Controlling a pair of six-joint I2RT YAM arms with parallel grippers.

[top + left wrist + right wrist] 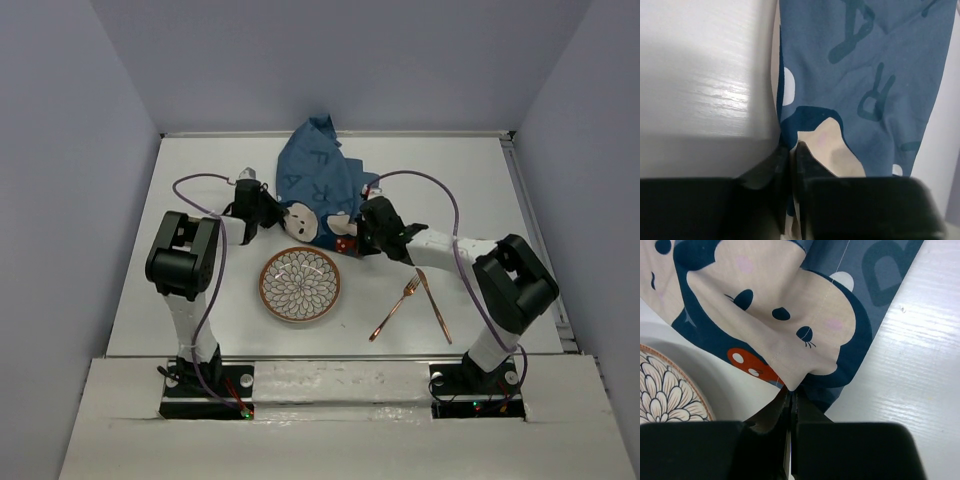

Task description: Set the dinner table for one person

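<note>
The blue cloth mat (318, 180) with pale cartoon faces lies rumpled at the back middle of the white dinner table (200, 180). My left gripper (268, 212) is shut on the mat's left near edge (812, 145). My right gripper (366, 236) is shut on the mat's right near corner (795, 382). A patterned plate (300, 285) sits on the table just in front of the mat, and its rim shows in the right wrist view (665, 395). A copper fork (395, 309) and copper knife (435, 305) lie right of the plate.
Grey walls enclose the table on three sides. The fork and knife lie close to my right arm's forearm. Bare tabletop (180, 300) spreads to the left of the plate and at the far right.
</note>
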